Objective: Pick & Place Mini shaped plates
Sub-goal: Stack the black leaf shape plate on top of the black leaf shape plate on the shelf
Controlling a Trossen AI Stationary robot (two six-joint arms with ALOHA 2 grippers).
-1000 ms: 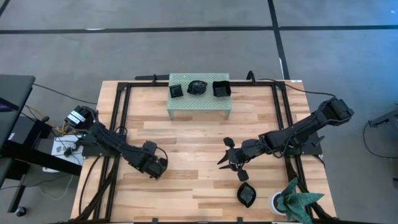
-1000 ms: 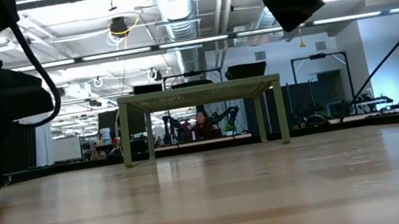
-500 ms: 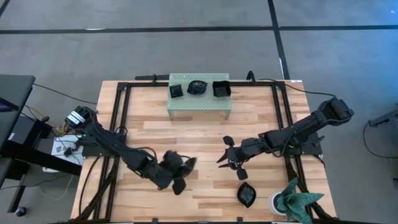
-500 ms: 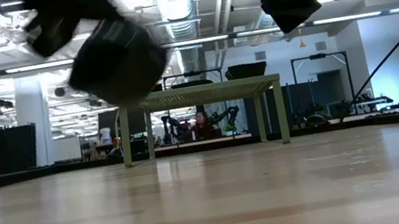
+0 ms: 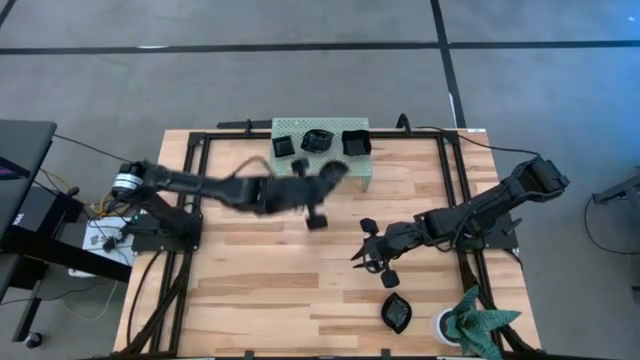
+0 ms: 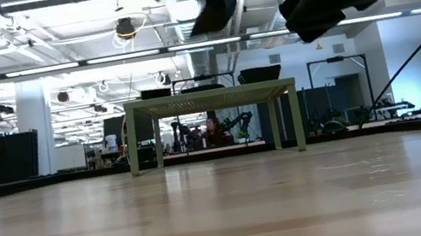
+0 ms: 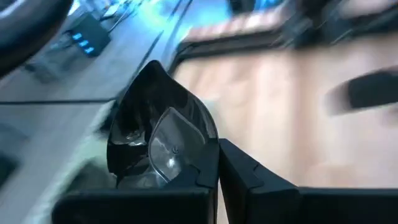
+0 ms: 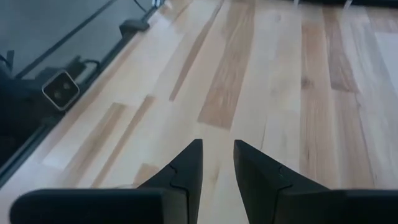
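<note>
Blur smears the left hand [image 5: 330, 178], clamped on a glossy black plate [image 7: 158, 146], beside the stand [image 5: 320, 172].

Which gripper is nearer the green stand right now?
Left. The left gripper, holding a black plate, sits just in front of the green stand. The right gripper hangs farther out over mid-table.

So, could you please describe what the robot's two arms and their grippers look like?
Both arms are dark, nearly black, built of jointed segments. The left arm carries a pale band with small coloured wires near its base. The right arm is uniformly dark. The right gripper ends in two matte black fingers that taper to points, and the left gripper has similar angular black fingers.
</note>
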